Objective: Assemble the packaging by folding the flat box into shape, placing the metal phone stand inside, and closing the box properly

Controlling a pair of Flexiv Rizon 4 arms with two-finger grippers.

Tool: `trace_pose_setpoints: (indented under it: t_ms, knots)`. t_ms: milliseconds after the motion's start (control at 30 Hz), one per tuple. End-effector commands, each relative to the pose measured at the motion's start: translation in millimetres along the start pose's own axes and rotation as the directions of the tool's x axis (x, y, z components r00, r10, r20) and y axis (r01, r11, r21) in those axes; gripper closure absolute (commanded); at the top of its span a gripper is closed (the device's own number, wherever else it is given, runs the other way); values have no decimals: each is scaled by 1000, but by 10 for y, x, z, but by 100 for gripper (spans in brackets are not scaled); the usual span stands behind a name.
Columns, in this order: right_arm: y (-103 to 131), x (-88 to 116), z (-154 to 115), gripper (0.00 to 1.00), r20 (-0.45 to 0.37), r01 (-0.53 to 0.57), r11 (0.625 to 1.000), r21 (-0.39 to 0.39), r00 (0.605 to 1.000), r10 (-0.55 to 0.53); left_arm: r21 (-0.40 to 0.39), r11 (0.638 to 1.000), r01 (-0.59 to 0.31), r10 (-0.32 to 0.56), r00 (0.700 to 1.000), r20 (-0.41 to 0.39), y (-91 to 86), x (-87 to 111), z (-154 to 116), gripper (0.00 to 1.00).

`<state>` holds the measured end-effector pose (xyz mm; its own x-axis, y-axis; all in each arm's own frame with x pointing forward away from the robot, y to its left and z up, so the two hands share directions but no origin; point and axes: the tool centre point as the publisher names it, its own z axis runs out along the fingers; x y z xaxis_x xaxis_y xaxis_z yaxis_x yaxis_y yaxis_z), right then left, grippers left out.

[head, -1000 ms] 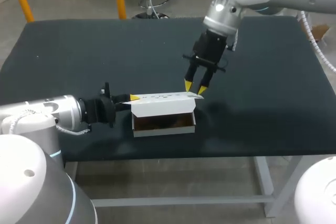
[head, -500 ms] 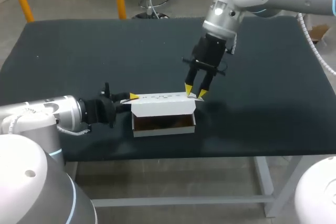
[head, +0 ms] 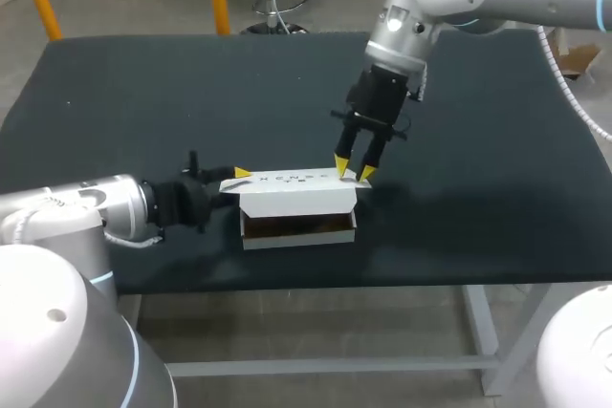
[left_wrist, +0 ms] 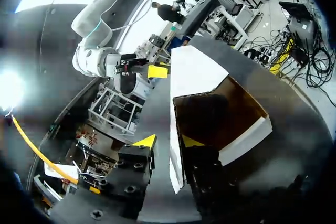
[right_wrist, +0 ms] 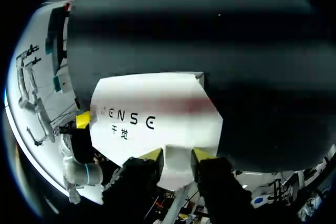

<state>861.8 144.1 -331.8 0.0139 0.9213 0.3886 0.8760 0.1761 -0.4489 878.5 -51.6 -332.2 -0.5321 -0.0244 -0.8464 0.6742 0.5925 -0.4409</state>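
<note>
box (head: 298, 240) sits near the front edge of the surface (head: 143, 102), open side toward the camera, brown inside showing

dark shape (left_wrist: 202, 116) inside in the left wrist view; probably the phone stand, can't confirm

lid (head: 292, 193) hangs over the opening, not shut yet

left end effector (left_wrist: 169, 142) is at the lid's left end, spread, with the lid edge running between the tips; I see a gap on one side, so I read it as steadying, not pinching

right end effector (head: 354, 171) is at the lid's right end, spread, tips on the lid with the end tab (right_wrist: 176, 167) between them; not clamped as far as I can tell

change over the last second: right end effector has come down a bit and the lid has tipped forward with it, more of its printed face showing; left arm hasn't moved

read: closing step is underway, lid is being pushed down over the box

left to do: seat the lid fully and tuck the tab; risk is the tab buckling outside the wall
</note>
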Motion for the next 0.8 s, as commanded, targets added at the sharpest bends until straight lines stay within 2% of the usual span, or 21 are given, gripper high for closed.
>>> trace_pose_setpoints:
  t_ms: [33,267,433,467,533,600,667,733,800]
  knots:
    - [42,-8,-11,61,-1,3,1000,11,1000,-3,-24,1000,-10,10,1000,8,-38,31,-205,60]
    - [58,-32,-5,61,-7,7,1000,7,1000,-7,-95,995,-20,18,1000,-14,-3,51,-523,54]
    - [66,-50,24,60,-10,11,1000,2,1000,-11,-179,984,-6,-8,997,-78,-25,-47,-778,45]
    - [67,-56,30,60,-12,11,1000,1,1000,-11,-201,980,1,-26,992,-122,-37,-83,-829,28]
    - [67,-65,45,60,-15,12,1000,-2,1000,-12,-228,974,2,-41,985,-168,-56,-139,-892,10]
    - [67,-67,56,59,-16,13,1000,-3,1000,-13,-251,968,-7,-49,975,-217,-73,-198,-944,7]
    - [66,-67,64,60,-16,14,1000,-7,1000,-14,-272,962,-1,-80,955,-285,-78,-245,-965,0]
    - [63,-65,67,60,-14,16,1000,-10,1000,-16,-287,958,-4,-104,927,-360,-80,-264,-969,0]
    - [58,-63,69,59,-13,16,1000,-14,1000,-16,-351,936,17,-164,905,-393,-61,-305,-945,0]
